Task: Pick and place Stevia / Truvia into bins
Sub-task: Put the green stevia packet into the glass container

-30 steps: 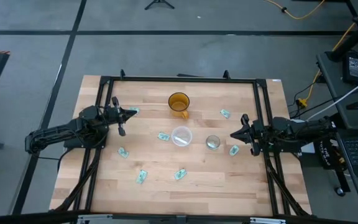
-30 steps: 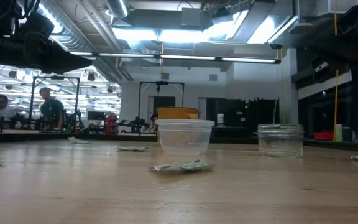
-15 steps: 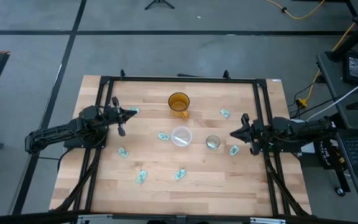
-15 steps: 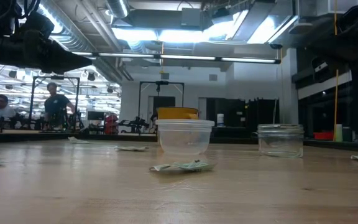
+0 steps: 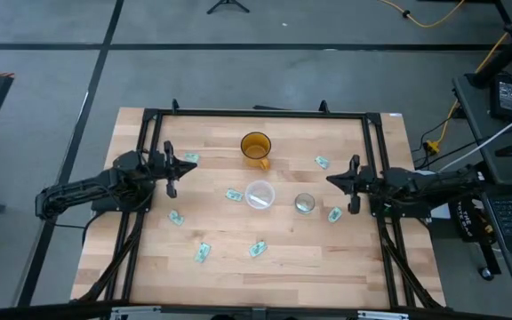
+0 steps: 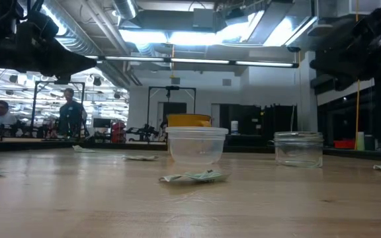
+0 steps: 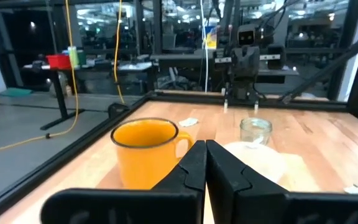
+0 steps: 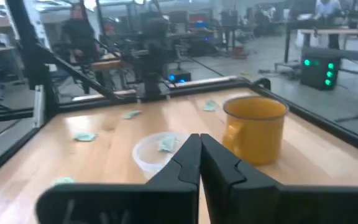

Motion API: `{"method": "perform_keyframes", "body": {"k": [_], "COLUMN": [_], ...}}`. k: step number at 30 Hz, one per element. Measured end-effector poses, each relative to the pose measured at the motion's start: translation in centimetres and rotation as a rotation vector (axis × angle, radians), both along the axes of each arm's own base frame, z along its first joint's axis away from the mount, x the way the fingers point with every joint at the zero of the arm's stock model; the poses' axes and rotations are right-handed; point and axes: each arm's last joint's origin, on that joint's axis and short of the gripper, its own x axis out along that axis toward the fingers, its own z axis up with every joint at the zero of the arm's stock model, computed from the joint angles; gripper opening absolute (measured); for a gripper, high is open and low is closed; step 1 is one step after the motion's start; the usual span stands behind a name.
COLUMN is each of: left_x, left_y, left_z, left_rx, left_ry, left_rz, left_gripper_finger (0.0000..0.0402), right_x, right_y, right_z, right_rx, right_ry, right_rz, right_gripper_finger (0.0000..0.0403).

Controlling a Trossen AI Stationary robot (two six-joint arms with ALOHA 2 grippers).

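Meanwhile, both tools — left, right — pressed together, packets scattered apart beneath

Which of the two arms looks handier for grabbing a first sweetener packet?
Probably the right. The right gripper, fingers shut, hangs close to a packet beside the small glass jar. The left gripper also has a packet close by, but farther from the cups.
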Motion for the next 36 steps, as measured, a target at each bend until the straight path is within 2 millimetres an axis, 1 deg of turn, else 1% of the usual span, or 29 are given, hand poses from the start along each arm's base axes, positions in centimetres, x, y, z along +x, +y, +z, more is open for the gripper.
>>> {"method": "perform_keyframes", "body": {"k": [2,5,8,13,17,21,28,31,36], "left_x": [0.1,0.4,0.7,1.4,2.3,3.3,4.9,5.5,6.5], "left_y": [0.1,0.2,0.4,0.9,1.2,1.5,2.0,2.3,2.6], "left_z": [-0.2,-0.6,-0.7,0.3,1.5,2.2,2.8,3.4,4.2], "left_rx": [-0.007,-0.027,-0.06,-0.081,-0.093,-0.153,-0.213,-0.237,-0.216], "left_ry": [0.021,0.066,0.106,0.145,0.17,0.198,0.251,0.253,0.271], "left_rz": [0.003,0.019,0.064,0.132,0.139,0.146,0.157,0.171,0.175], "left_gripper_finger": [0.0002,0.0002,0.0002,0.0002,0.0002,0.0002,0.0002,0.0002,0.0002], "right_x": [0.1,0.3,0.5,1.1,1.5,1.7,2.2,2.4,3.3], "right_y": [-0.2,-0.7,-1.1,-1.6,-2.1,-2.6,-2.8,-2.9,-2.9], "right_z": [-0.2,-0.2,0.0,1.2,1.8,2.4,5.1,5.9,5.8], "right_rx": [0.001,0.043,0.048,0.053,0.124,0.184,0.218,0.25,0.342], "right_ry": [0.025,0.079,0.127,0.155,0.19,0.258,0.36,0.428,0.538], "right_rz": [-0.042,-0.148,-0.199,-0.252,-0.309,-0.362,-0.401,-0.421,-0.477], "right_gripper_finger": [0.0004,0.0007,0.0007,0.0003,0.0009,0.001,0.0011,0.0011,0.0008]}}
